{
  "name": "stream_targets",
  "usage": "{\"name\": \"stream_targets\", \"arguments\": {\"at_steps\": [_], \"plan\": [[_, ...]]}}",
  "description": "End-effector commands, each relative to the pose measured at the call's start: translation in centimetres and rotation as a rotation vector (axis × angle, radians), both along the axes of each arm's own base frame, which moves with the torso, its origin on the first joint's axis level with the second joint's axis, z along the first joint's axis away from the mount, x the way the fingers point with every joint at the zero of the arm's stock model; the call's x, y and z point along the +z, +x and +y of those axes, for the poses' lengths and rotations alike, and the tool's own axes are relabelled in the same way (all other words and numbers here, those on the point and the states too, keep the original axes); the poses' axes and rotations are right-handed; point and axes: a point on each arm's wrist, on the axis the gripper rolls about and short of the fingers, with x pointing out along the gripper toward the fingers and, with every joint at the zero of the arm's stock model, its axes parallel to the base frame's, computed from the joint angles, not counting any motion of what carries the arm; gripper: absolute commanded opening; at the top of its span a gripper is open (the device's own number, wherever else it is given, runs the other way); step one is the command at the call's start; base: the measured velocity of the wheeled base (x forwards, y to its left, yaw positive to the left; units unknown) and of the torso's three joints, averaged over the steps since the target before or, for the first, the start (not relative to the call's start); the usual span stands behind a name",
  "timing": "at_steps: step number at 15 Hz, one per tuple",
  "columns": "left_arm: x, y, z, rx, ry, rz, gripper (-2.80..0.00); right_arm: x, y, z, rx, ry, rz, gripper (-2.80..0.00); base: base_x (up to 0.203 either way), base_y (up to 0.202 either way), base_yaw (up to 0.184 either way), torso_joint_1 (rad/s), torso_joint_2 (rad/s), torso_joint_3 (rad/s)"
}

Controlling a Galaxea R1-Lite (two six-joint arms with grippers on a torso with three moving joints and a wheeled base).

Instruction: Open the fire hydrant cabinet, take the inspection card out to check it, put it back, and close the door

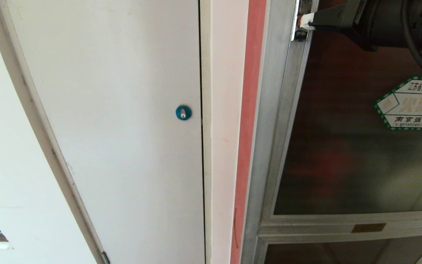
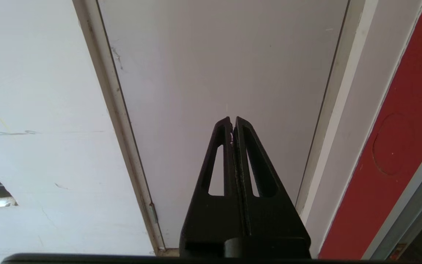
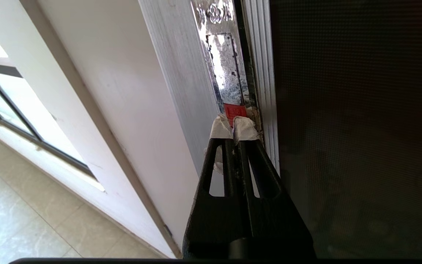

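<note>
1. Jaws on both grippers are pressed together and hold nothing. The left gripper (image 2: pixel 233 123) is parked on the left, in front of the white door (image 1: pixel 115 110) with the blue lock (image 1: pixel 183 112), clear of the work.
2. Right of that door run a pale wall strip and a red strip (image 1: pixel 249 110), then the cabinet (image 1: pixel 269 146) frame. The right gripper (image 3: pixel 234 126) has its taped tips at the latch (image 3: pixel 234 110), a small red tab in the seam between frame and door (image 1: pixel 343 146), far up the door's left edge.
3. Risk: closed tips can only push or hook. If they skid off the tab, they likely scrape the metal plate or wedge in the seam without freeing the door.
4. Risk: if the tips push right, they could land on the dark glass near the sticker (image 1: pixel 412 104) and load it.
5. The card is not visible; I judge it is behind the glass, so the door stays the first obstacle.
</note>
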Motion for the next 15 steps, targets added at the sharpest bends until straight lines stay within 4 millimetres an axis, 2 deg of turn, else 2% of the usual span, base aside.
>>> {"name": "stream_targets", "arguments": {"at_steps": [1, 10, 12, 15], "plan": [[-0.5, 0.2, 0.0, 0.0, 0.0, 0.019, -2.8, -0.3, 0.6, -0.1, -0.012, -0.003, 0.01, -2.8, 0.0, 0.0, 0.0, 0.0, 0.0, 0.0], [-0.5, 0.2, 0.0, 0.001, 0.0, 0.019, -2.8, -0.5, 0.7, -0.1, -0.013, -0.005, 0.019, -2.8, 0.0, 0.0, 0.0, 0.0, 0.0, 0.0], [-0.5, 0.2, 0.0, -0.002, 0.0, 0.019, -2.8, -0.1, -0.6, -0.4, 0.003, 0.002, 0.008, -2.8, 0.0, 0.0, 0.0, 0.0, 0.0, 0.0], [-0.5, 0.2, 0.0, -0.001, 0.0, 0.019, -2.8, 0.7, -3.9, -0.5, 0.055, 0.016, -0.019, -2.8, 0.0, 0.0, 0.0, 0.0, 0.0, 0.0]]}}
